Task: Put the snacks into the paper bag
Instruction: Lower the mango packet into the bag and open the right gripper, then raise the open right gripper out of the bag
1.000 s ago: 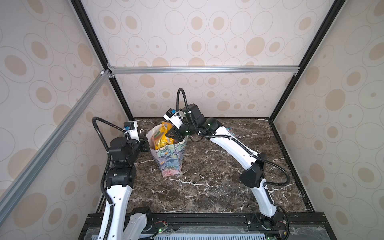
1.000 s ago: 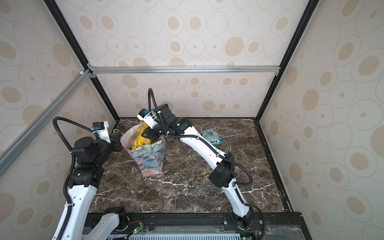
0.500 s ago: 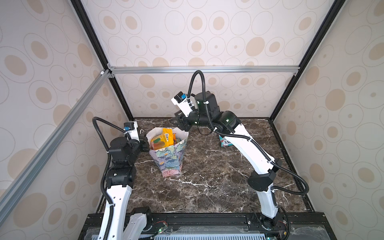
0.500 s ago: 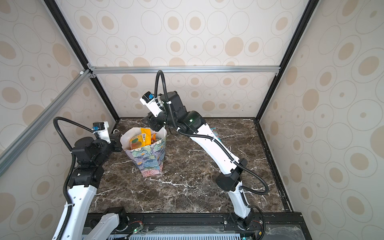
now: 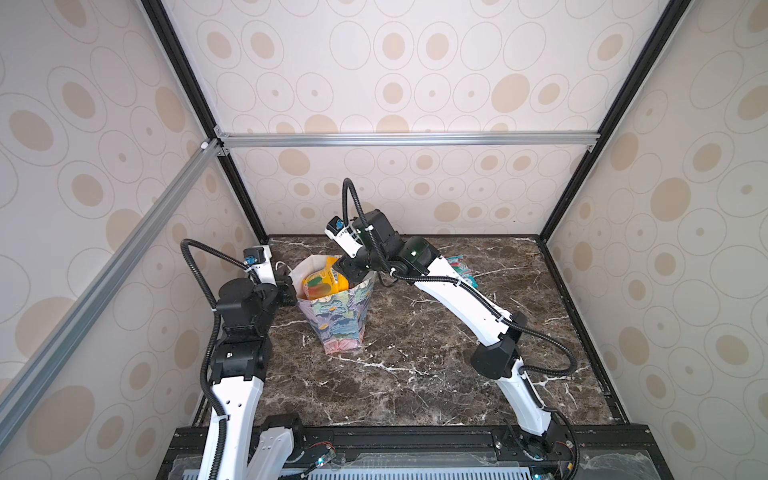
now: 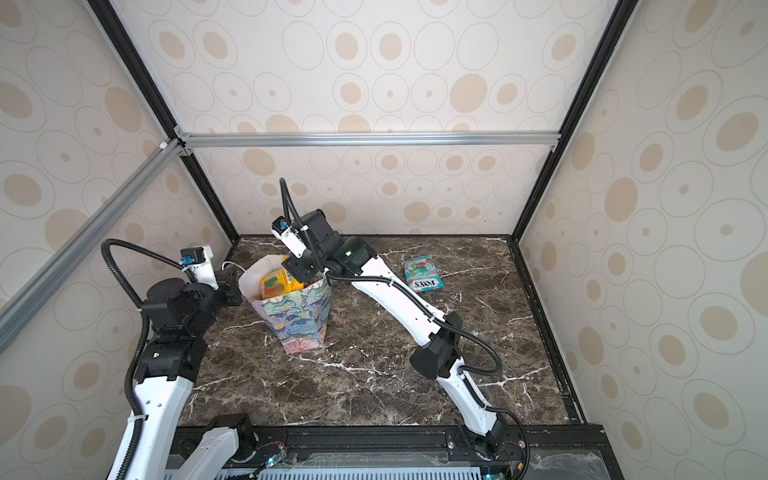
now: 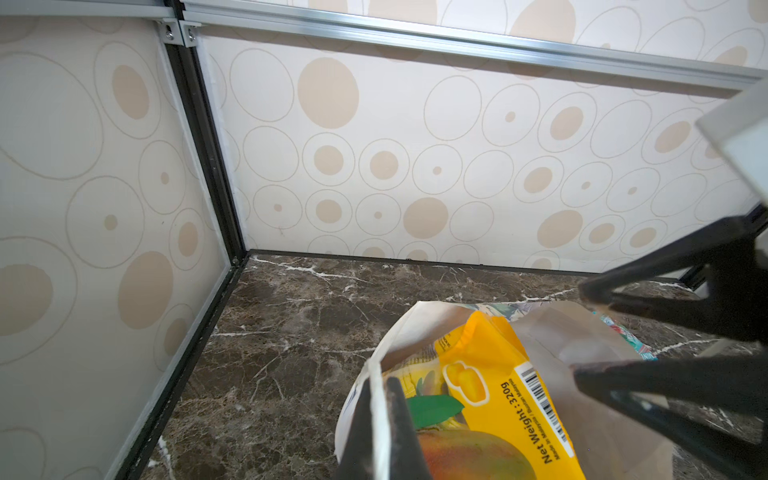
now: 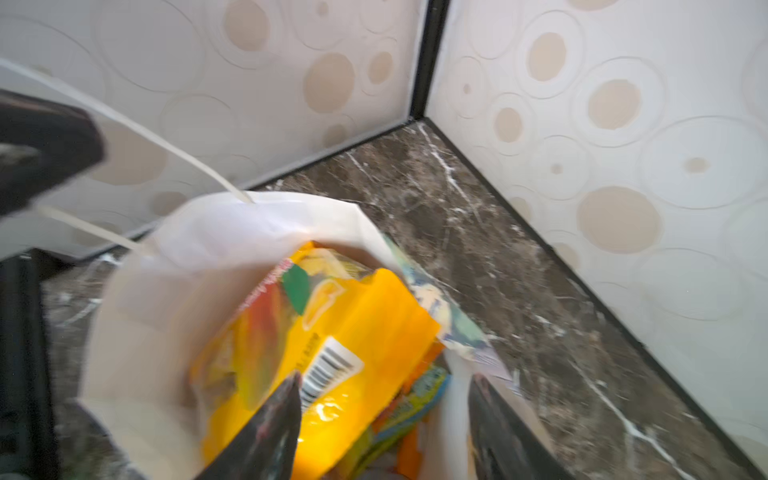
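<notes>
While left jaws pinch paper bag, right jaws spread, empty.

In a top view the right arm covers most of the teal packet, at 2 o'clock from the paper bag. The yellow packet on top hides only part of what lies deeper inside. The right wrist view is smeared, its print unreadable, and the right tool runs off the frame. The left tool, nipping the bag's rim, is cropped likewise; in both top views its tips cannot be made out.
</notes>
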Robot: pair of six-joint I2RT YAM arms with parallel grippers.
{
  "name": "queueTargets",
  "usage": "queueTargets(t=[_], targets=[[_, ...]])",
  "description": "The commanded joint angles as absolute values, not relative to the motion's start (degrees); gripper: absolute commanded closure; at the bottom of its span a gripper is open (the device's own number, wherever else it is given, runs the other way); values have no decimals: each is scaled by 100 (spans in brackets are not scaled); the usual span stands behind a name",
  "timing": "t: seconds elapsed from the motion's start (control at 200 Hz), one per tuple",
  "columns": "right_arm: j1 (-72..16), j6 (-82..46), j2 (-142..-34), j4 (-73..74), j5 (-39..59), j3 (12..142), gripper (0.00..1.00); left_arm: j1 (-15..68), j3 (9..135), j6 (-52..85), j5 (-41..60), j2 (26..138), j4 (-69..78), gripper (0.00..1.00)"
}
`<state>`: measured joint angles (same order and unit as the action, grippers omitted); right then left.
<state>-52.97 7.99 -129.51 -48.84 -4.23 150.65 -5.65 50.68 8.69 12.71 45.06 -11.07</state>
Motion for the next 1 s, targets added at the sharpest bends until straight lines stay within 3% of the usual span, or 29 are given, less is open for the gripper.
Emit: queueTargets(t=[0.0, 0.3, 0.5, 0.705, 0.77, 0.83, 0.895, 0.92, 0.995], targets=[[-5306, 1306, -12402, -5185, -1871, 15187, 32, -606, 5175, 835, 1228, 4433, -805, 100], [-5338, 266, -11449, -5072, -2794, 13929, 26, -601, 5177, 850, 1306, 4470, -799, 100], [-5311, -341, -11405, -4902, -2104, 13490, 23, -606, 5204, 860, 1448, 4543, -802, 100], [-5144, -679, -11710, -5169, -2125, 13585, 24, -605, 5196, 842, 1431, 4516, -802, 100], [-5085, -687, -11743, -5079, -1981, 13566, 36, -604, 5194, 857, 1491, 4550, -792, 99], [-5070, -584, -11781, -4947, -1890, 13653, 69, -599, 5213, 874, 1564, 4619, -791, 99], [-5050, -354, -11842, -4729, -1709, 13857, 95, -605, 5335, 913, 1696, 4798, -801, 100], [-5017, -293, -11870, -4669, -1632, 13949, 100, -606, 5464, 951, 1800, 4909, -820, 100], [-4795, -177, -12093, -4663, -1090, 14701, 100, -601, 6132, 1158, 2287, 5369, -887, 100]])
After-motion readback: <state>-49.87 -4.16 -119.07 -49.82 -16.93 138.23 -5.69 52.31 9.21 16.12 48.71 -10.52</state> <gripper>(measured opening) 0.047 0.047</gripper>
